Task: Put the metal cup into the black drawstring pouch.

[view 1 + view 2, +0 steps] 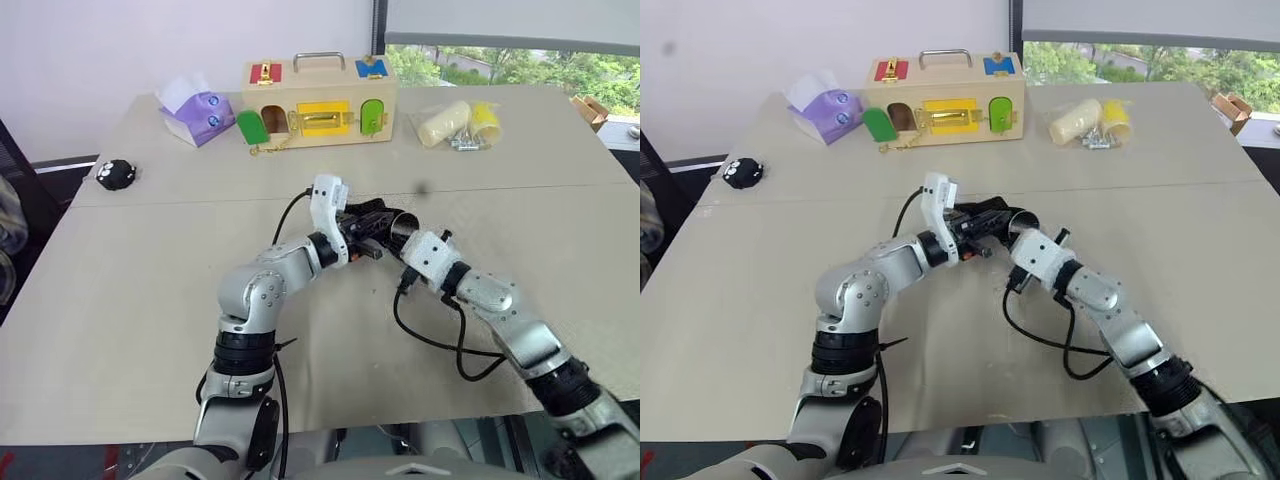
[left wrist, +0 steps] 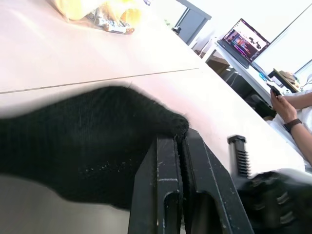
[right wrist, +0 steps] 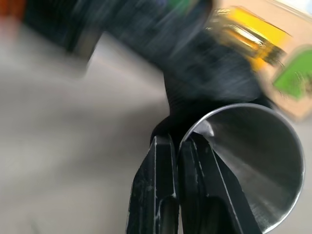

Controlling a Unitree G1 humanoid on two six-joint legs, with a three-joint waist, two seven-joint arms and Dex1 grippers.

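While L hand pinches pouch | R hand clamps cup rim

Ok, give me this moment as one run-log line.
left gripper: shut on black pouch edge | right gripper: shut on metal cup rim | cup at pouch, above table | partly inside

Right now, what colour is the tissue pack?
Purple tissue pack, white tissue on top; left eye view.

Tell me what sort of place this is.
Probably an office or lab used for robot trials. A large beige table stands by a window; the left wrist view shows a desk with an open laptop and a seated person. Practice props, like a wooden latch box, sit at the far edge.
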